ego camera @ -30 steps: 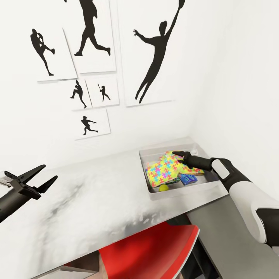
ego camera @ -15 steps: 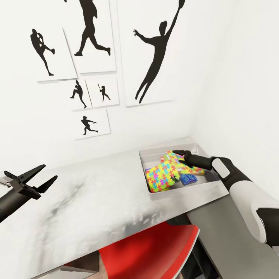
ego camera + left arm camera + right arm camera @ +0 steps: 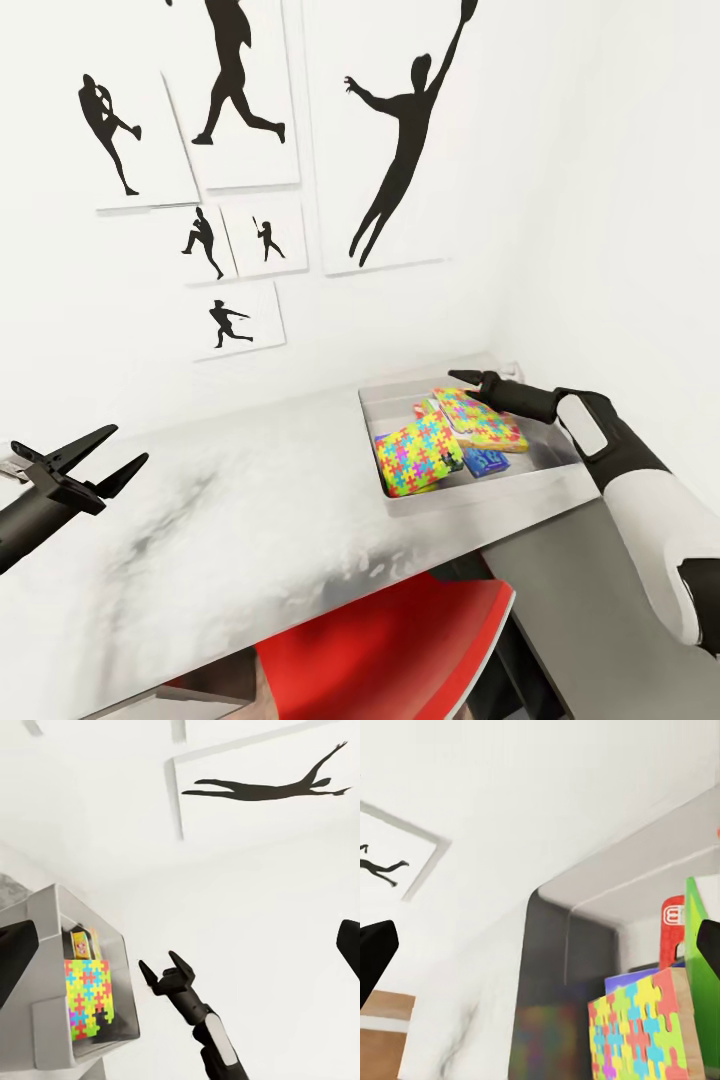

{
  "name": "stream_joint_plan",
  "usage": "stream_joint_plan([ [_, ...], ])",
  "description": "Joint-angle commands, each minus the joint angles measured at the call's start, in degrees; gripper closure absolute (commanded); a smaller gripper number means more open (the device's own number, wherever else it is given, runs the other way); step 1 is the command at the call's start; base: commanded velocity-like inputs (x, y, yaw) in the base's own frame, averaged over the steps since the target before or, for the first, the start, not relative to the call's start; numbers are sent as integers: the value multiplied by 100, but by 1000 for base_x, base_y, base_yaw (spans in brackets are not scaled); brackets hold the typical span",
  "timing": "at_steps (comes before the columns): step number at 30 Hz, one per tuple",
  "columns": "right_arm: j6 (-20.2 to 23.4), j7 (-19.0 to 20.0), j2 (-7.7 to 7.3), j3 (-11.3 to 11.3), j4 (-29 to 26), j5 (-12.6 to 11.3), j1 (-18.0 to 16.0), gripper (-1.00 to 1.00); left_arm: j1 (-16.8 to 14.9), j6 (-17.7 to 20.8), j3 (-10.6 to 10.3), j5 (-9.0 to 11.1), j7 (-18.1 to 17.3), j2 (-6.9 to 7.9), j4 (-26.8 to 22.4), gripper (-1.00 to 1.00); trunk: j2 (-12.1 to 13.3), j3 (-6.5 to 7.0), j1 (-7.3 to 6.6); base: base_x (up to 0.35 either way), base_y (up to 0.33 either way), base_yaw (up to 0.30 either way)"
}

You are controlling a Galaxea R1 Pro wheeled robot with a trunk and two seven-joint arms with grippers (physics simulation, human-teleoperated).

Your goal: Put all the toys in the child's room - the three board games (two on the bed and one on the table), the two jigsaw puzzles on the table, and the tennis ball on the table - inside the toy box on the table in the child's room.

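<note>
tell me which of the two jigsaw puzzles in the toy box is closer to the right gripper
The jigsaw puzzle lying just under the open right gripper; the other puzzle leans at the toy box front.

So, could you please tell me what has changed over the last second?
The right tool let go of the jigsaw puzzle, which dropped into the toy box beside the other puzzle; the tool then rose, open. The left tool, table and red chair stayed put.
</note>
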Motion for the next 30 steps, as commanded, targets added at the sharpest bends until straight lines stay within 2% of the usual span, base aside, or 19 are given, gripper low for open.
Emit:
stream_joint_plan([
  [1, 14, 5, -7, 19, -4, -18, -3, -100, -5, 25, 5, -17, -23, 0, 2, -100, -10, -10, 3, 0, 0, 0],
  [7, 1, 28, -118, 11, -918, -17, 487, -100, -5, 21, 3, -28, 3, 0, 4, -100, -10, -10, 3, 0, 0, 0],
  [11, -16, 48, -325, -25, -1835, -17, 1069, -100, -5, 15, 1, -70, 31, -7, 5, -100, -10, -10, 3, 0, 0, 0],
  [12, -16, 48, -325, -25, -1835, -17, 1069, -100, -5, 15, 1, -70, 31, -7, 5, -100, -10, -10, 3, 0, 0, 0],
  [14, -66, 49, -459, -47, -2344, -14, 1389, -100, -5, 13, -2, -83, 38, -10, 5, -100, -10, -10, 3, 0, 0, 0],
  [15, -66, 49, -459, -47, -2344, -14, 1389, -100, -5, 13, -2, -83, 38, -10, 5, -100, -10, -10, 3, 0, 0, 0],
  [18, -245, 31, -649, -114, -3006, -12, 1865, -100, -11, 10, -9, -94, 45, -18, 5, -100, -10, -10, 3, 0, 0, 0],
  [19, -245, 31, -649, -114, -3006, -12, 1865, -100, -11, 10, -9, -94, 45, -18, 5, -100, -10, -10, 3, 0, 0, 0],
  [22, -453, 11, -765, -313, -3498, -10, 2231, -100, -17, 6, -14, -99, 49, -25, 5, -100, -10, -10, 3, 0, 0, 0],
  [30, -620, 4, -838, -599, -3915, 16, 2514, -100, -21, 2, -21, -103, 51, -39, 5, -100, -10, -10, 3, 0, 0, 0],
])
